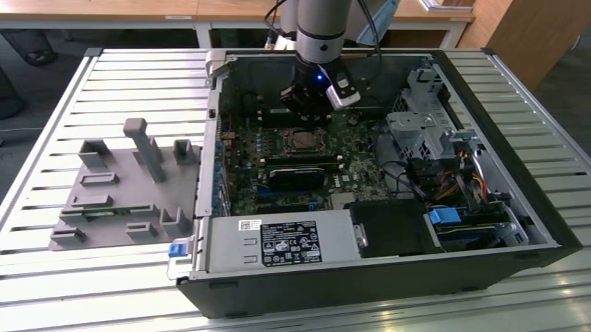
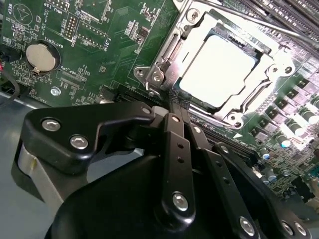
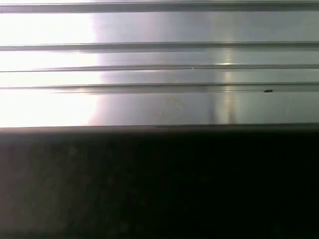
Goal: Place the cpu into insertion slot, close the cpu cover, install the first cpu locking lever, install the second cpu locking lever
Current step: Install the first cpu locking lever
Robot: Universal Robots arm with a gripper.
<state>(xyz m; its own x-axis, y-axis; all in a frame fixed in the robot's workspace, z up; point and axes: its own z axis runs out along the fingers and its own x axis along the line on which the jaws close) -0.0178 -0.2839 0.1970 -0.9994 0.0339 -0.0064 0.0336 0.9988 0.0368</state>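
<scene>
On the exterior view's left, a grey plastic holder (image 1: pixel 124 187) lay on the slatted metal table (image 1: pixel 55 104). To its right sat the open computer case (image 1: pixel 369 277) with the green board (image 1: pixel 245 166) inside. The gripper (image 1: pixel 305 114) hung over the board, just behind the insertion slot (image 1: pixel 303 140). In the second wrist view the gripper (image 2: pixel 175 103) had its fingers (image 2: pixel 172 139) pressed together, holding nothing. The cpu (image 2: pixel 217 69) sat in the slot, and the cpu cover (image 2: pixel 199 107) looked shut down around it, though glare made that hard to tell.
</scene>
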